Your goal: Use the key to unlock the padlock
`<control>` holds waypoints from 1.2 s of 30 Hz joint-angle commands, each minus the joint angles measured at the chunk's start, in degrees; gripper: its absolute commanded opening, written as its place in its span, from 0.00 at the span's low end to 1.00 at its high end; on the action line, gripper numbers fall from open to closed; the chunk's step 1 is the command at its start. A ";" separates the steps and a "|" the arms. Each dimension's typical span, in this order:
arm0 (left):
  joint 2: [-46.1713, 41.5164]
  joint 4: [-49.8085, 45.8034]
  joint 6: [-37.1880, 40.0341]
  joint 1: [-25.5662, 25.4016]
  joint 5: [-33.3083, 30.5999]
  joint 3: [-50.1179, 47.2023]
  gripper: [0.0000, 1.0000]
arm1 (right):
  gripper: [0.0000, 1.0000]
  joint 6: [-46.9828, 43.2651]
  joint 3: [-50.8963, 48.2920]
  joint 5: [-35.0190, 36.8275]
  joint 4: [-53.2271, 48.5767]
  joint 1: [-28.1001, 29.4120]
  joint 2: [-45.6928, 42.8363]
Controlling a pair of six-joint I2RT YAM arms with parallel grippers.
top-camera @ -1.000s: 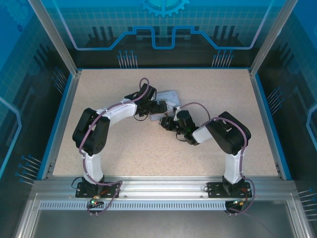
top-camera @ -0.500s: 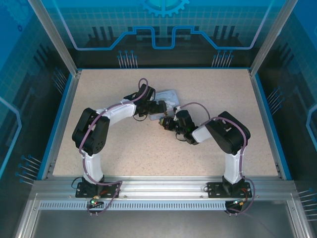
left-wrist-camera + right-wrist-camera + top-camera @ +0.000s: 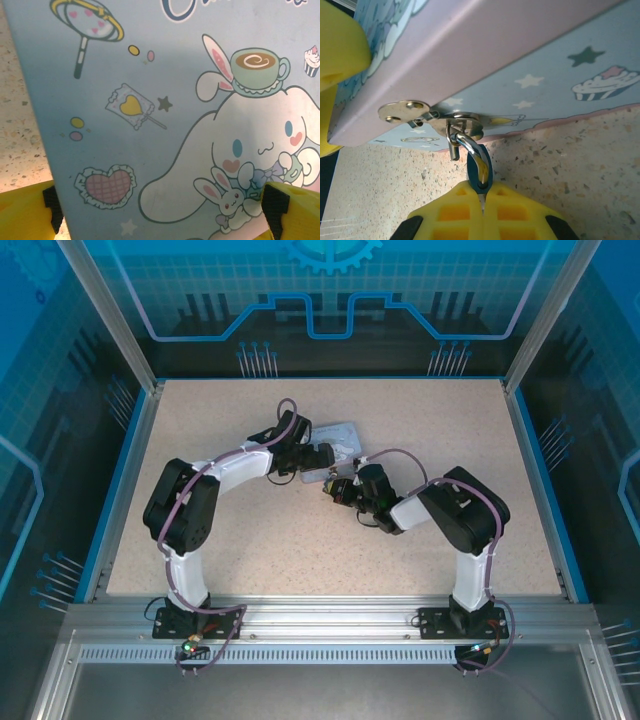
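The padlock [image 3: 479, 171] is hung from the clasp [image 3: 460, 122] of the tin [image 3: 545, 55], toward the robot's bases, its long axis pointed straight into the right gripper [image 3: 482, 196], by which its body is pinched (the nearer arm); the left gripper [image 3: 163, 206] is spread wide over the lid

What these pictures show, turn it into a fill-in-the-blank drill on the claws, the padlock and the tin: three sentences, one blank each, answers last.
1. The right claw is ___ on the padlock, whose shackle hooks through the latch of the tin.
2. The left claw stands wide ___, one finger at each side of the tin.
3. Both claws' fingers are coloured ___.
Missing words: shut; open; yellow.
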 commanded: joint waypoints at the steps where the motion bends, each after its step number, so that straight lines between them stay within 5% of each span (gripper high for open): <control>1: -1.61 -2.66 1.34 0.86 -3.51 -1.30 0.99 | 0.00 2.09 -1.78 -0.89 -3.55 -0.45 -0.31; 15: -0.43 -2.83 0.60 0.84 -2.60 -2.07 0.99 | 0.00 13.41 -4.15 -3.08 9.02 -3.19 3.61; 36: 1.82 -4.18 0.12 0.83 -1.81 -2.70 0.99 | 0.00 23.25 -4.59 -1.66 13.49 -6.52 5.86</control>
